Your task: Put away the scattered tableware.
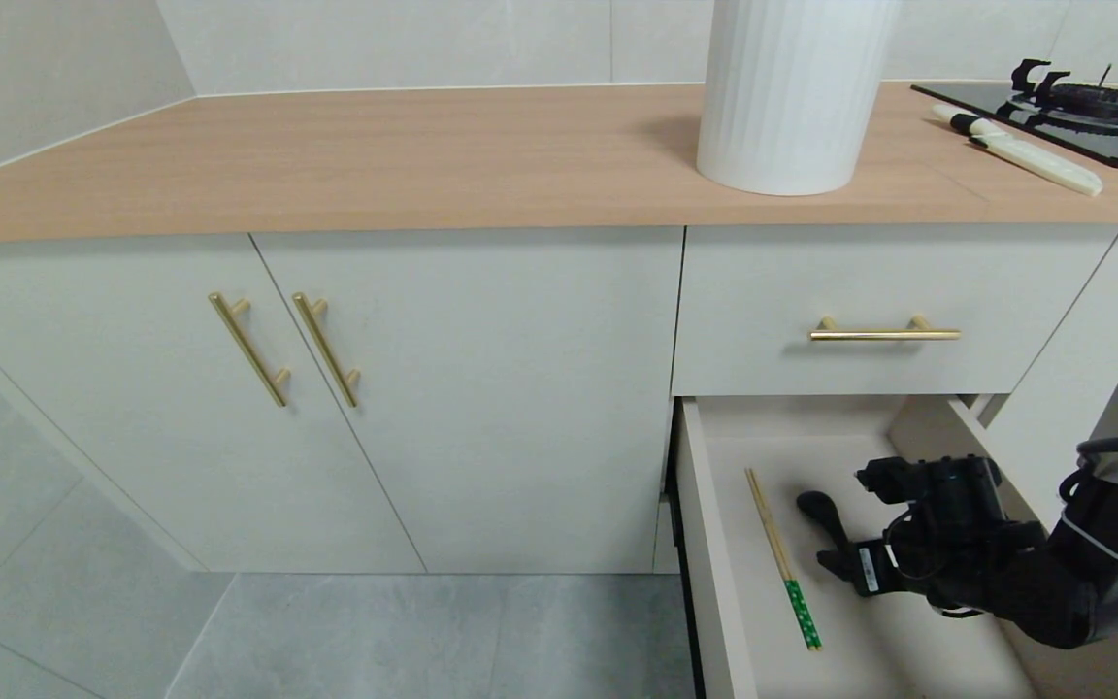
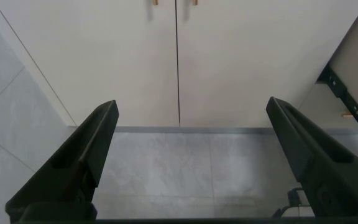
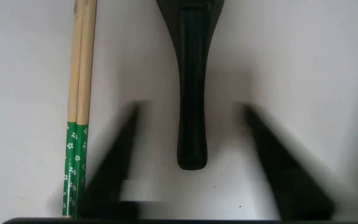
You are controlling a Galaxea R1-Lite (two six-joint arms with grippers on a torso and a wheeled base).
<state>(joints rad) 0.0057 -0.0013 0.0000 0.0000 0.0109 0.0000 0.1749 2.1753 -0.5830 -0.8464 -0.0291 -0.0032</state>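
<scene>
The black plastic spoon (image 1: 823, 519) is lying on the floor of the open lower drawer (image 1: 705, 544), its bowl pointing toward twelve o'clock and its handle toward six. Just beside it, at its nine o'clock, the pair of wooden chopsticks with green flowered ends (image 1: 782, 558) is lying parallel to the drawer's left wall, green ends toward six o'clock.

Your right hand (image 1: 855, 524) is hanging inside the drawer over the spoon's handle. In its wrist view the spoon (image 3: 191, 93) is running straight up between the hand's (image 3: 190, 124) two blurred fingers. They are standing wide on either side of the handle, gripping nothing, with the chopsticks (image 3: 79, 93) lying just outside one finger.

Your left hand (image 2: 191, 109) is hovering wide and holding nothing, well apart from the drawer, facing the cabinet doors over the grey tiled floor (image 2: 179, 168).

At twelve o'clock from the open drawer, a shut drawer with a gold bar handle (image 1: 884, 333) is sitting under the wooden desk (image 1: 375, 155). On the desk, a tall white ribbed container (image 1: 792, 92) is standing upright. At its three o'clock a pale cream knife (image 1: 1015, 148) is lying at a slant, beside the black gas hob (image 1: 1093, 102). At nine o'clock from the drawers, two cabinet doors are carrying gold bar handles (image 1: 248, 349).
</scene>
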